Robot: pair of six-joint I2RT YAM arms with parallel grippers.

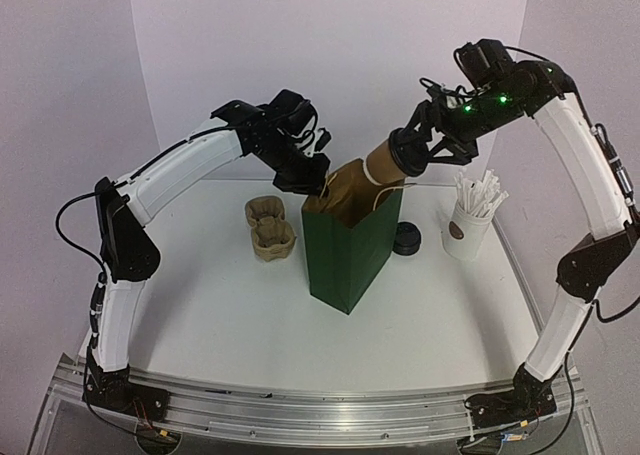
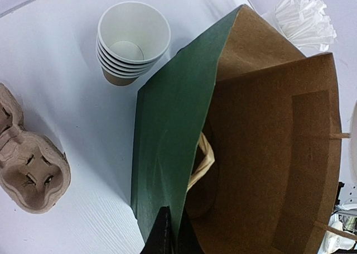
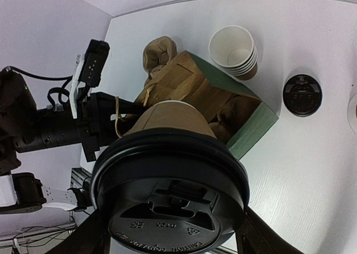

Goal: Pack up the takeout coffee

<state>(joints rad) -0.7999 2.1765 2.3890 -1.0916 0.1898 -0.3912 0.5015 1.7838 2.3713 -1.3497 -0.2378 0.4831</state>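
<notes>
Well, the coffee cup (image 1: pixel 383 161) hangs tipped over the open top of the green bag (image 1: pixel 345 260). Its bottom aims down at the bag and its black lid (image 3: pixel 167 209) points up toward one o'clock. The right pincer (image 1: pixel 415 153) holds the cup with one finger on each side, up near the lid. The left pincer (image 1: pixel 310 180) is pinched tight on the bag's edge at the eleven o'clock corner and holds the top open. A few things could go wrong from here. The cup leans a lot, so if there is drink inside and the lid is not on tight, it could leak. The cup's bottom could bump the bag's rim or catch the paper handle (image 2: pixel 203 159) and push the bag over. If the right pincer lets go too high, the cup could drop, land on its side and spill. If the left pincer slips, the bag's top could fold shut. The spare lid (image 1: pixel 407 240) at the bag's three o'clock and the tray (image 1: pixel 270 225) at nine o'clock sit close by, so a falling bag could knock them.
</notes>
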